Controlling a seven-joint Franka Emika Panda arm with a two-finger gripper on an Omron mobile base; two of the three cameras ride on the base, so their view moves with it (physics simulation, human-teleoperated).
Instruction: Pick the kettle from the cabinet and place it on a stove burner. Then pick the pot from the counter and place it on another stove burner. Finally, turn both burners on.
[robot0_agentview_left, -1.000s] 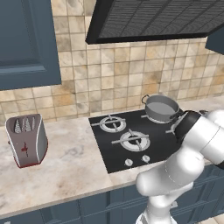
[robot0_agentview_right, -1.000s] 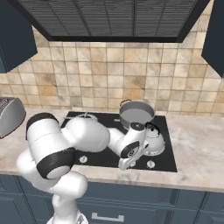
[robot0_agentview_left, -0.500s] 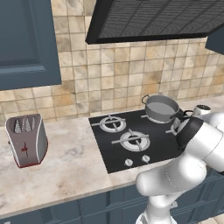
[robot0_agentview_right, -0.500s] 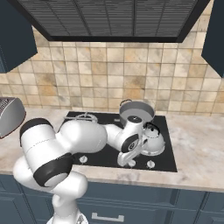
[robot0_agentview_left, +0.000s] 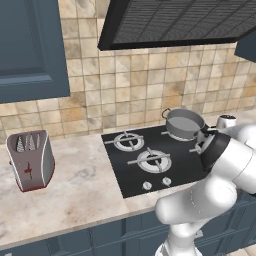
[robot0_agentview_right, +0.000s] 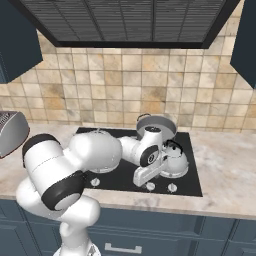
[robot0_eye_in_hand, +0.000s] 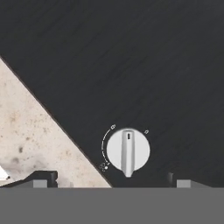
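Note:
The silver kettle with its black handle stands on the front right stove burner. Just behind it, the grey pot sits on the back right burner. My gripper hangs low over the front edge of the black cooktop, left of the kettle and apart from it. It is open, fingertips spread wide with nothing between them. In the hand view a silver knob lies between and just ahead of the tips. Two left burners are bare.
A grey toaster stands on the marbled counter left of the stove. A dark blue wall cabinet hangs above it, and a range hood spans the cooktop. More knobs line the cooktop's front edge.
My hand has risen up off the front knobs. The jaws have spread a little wider. Kettle and pot have not moved.

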